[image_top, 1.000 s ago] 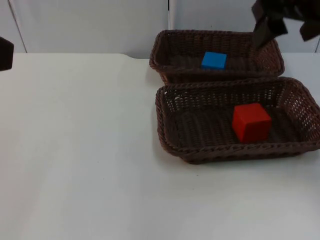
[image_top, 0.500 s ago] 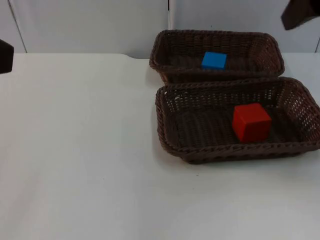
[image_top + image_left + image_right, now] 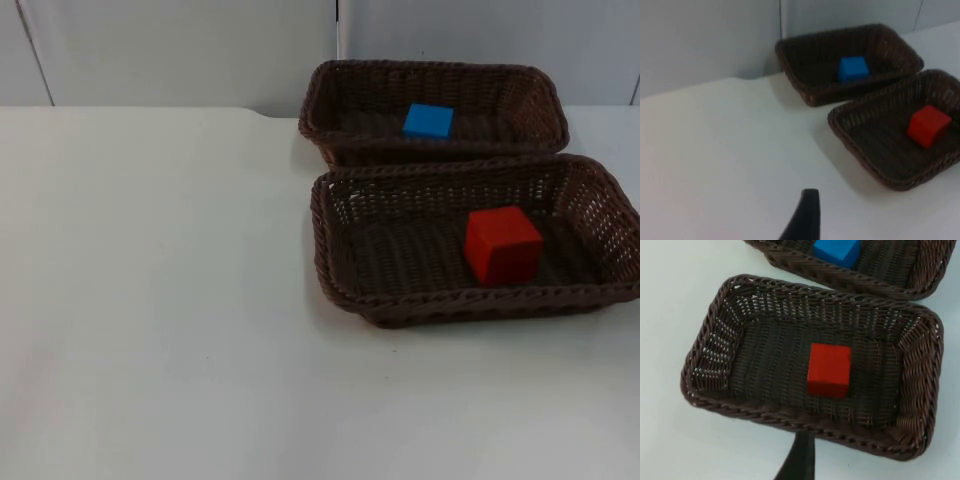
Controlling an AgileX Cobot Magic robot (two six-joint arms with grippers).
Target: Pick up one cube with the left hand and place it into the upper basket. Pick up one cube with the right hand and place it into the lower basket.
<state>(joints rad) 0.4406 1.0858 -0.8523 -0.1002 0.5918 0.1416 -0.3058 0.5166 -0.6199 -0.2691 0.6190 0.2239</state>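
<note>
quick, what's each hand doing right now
Left hand: cannot be told, above the bare table.
Right hand: cannot be told, above the lower basket.

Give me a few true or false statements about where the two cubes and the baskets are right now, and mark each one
1. The blue cube lies in the upper basket. True.
2. The red cube sits on the white table beside the baskets. False: it lies inside the lower basket.
3. Both cubes share one basket. False: each basket holds one cube.
4. The two baskets stand next to each other, long sides facing. True.
5. The red cube leans against the lower basket's wall. False: in the right wrist view it rests on the basket floor, apart from every wall.
</note>
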